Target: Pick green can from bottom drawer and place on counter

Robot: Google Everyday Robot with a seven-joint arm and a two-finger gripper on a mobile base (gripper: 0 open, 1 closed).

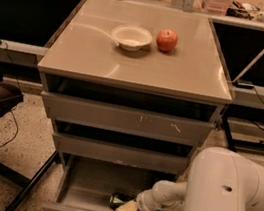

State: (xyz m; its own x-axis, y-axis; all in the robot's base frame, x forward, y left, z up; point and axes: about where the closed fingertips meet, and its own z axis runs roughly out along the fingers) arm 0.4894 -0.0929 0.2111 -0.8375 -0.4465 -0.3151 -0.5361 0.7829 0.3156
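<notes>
Down in the bottom drawer (75, 198), which stands pulled well out, you have the green can (116, 200) lying on the tray floor, right of centre and toward the front wall. Your gripper (127, 208) is inside that same drawer, reaching in from the right and sitting right up against the can's right end. You cannot tell from this view whether it is open or clamped on the can (its pale end covers that side of the can). The white arm (221, 204) behind it fills the lower right corner. Above, the two upper drawers (124, 119) each stand out a little from the cabinet. On the counter (188, 72) you have a white bowl (131, 36) toward the back, with a red apple (167, 40) just beside it on the right.
</notes>
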